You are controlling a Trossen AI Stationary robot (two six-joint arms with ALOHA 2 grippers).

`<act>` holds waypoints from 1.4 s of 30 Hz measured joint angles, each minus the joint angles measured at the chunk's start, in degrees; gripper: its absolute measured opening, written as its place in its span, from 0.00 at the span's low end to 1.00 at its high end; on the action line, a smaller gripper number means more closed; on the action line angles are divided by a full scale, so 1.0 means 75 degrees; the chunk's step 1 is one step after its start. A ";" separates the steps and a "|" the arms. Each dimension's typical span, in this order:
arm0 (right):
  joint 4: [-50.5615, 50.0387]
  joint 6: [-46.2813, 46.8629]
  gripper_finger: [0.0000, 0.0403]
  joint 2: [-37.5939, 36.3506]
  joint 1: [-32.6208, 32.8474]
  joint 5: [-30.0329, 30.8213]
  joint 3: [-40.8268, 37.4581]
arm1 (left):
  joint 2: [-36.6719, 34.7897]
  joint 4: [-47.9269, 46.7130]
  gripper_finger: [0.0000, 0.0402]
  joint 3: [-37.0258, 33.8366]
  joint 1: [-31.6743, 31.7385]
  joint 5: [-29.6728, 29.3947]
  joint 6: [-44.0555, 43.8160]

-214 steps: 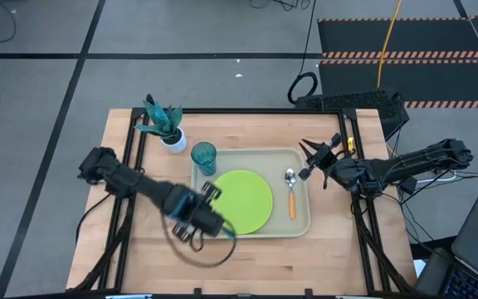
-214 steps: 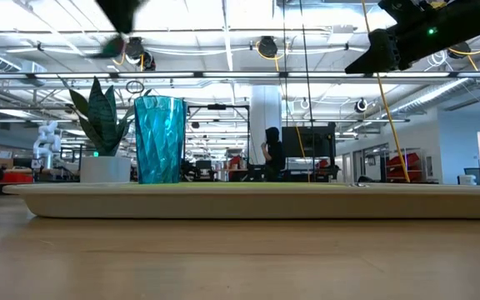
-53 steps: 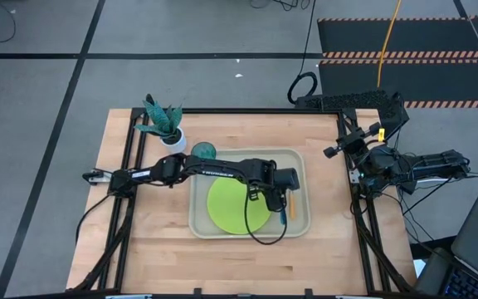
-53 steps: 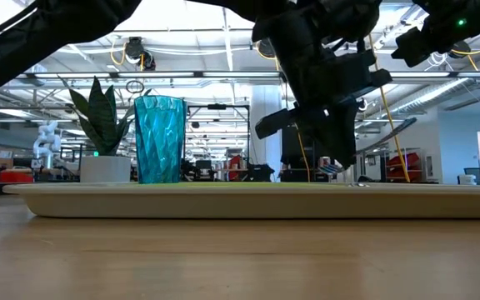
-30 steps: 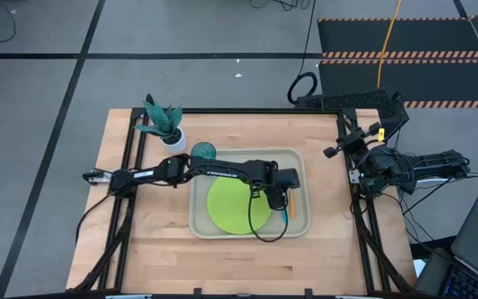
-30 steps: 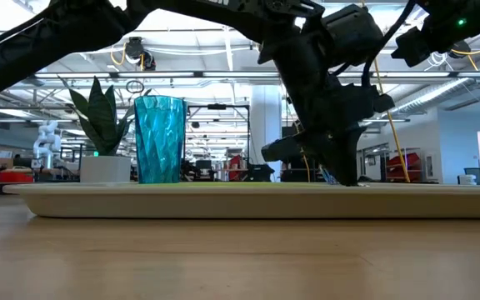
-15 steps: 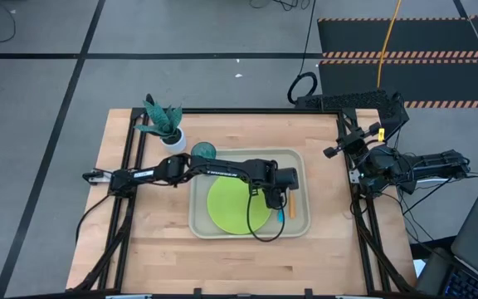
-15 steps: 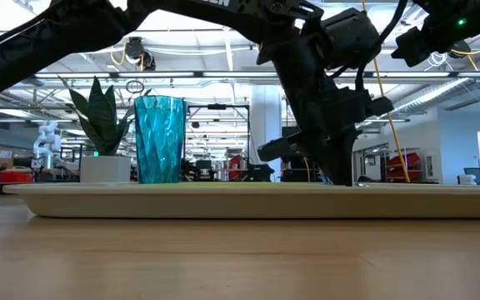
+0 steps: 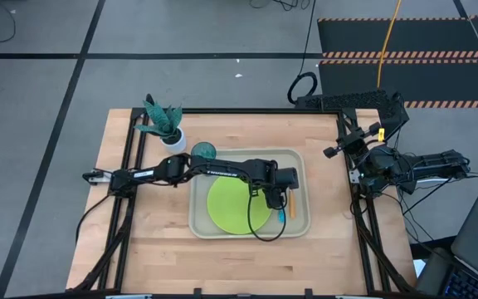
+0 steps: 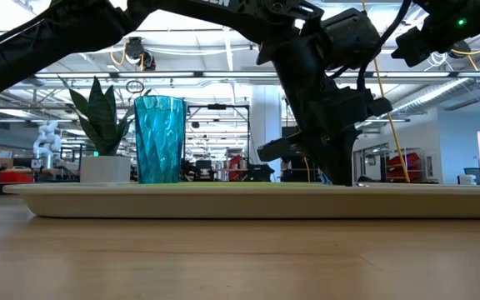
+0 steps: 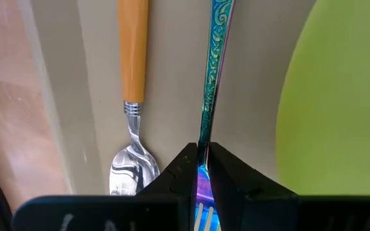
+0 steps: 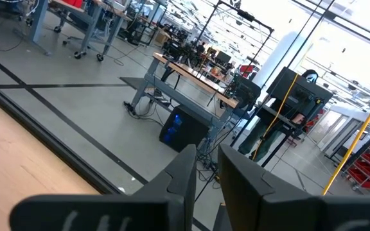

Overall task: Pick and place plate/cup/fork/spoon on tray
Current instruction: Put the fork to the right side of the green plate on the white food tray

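The beige tray (image 9: 199,218) holds the lime-green plate (image 9: 231,208), and the teal cup (image 9: 203,150) stands at its far left corner. At the tray's right side lie the orange-handled spoon (image 11: 133,58) and, between it and the plate (image 11: 339,96), the blue fork (image 11: 213,70). My left gripper (image 9: 278,202) reaches across the tray and is shut on the fork. My right gripper (image 9: 332,152) waits slightly open, raised above the table's right edge, holding nothing. My left gripper pinches the fork's neck (image 11: 202,168), just behind the tines, between its two fingertips (image 11: 184,168). The fingers come steeply from above, one on each side of the neck. The fork's handle (image 11: 217,38) runs along the tray floor beside the spoon.
A white pot with a green plant (image 9: 166,126) stands on the table beyond the tray's far left corner. Bare wooden table (image 9: 247,266) lies along the near edge and to the tray's left. The left arm (image 9: 214,170) spans the tray's far part.
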 joint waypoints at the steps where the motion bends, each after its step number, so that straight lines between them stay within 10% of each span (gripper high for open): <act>1: 0.0000 0.0000 0.14 0.0000 0.0003 0.0000 0.0000 | 0.0000 -0.0008 0.09 0.0000 0.0000 0.0000 -0.0034; 18: 0.0000 0.0015 0.14 0.0000 0.0000 0.0000 0.0000 | 0.0000 -0.0075 0.36 -0.0003 -0.0003 -0.0123 0.0001; 42: 0.0000 0.0019 0.14 0.0000 0.0001 0.0000 0.0000 | 0.0003 0.0181 0.37 -0.0006 0.0250 -0.1032 0.0225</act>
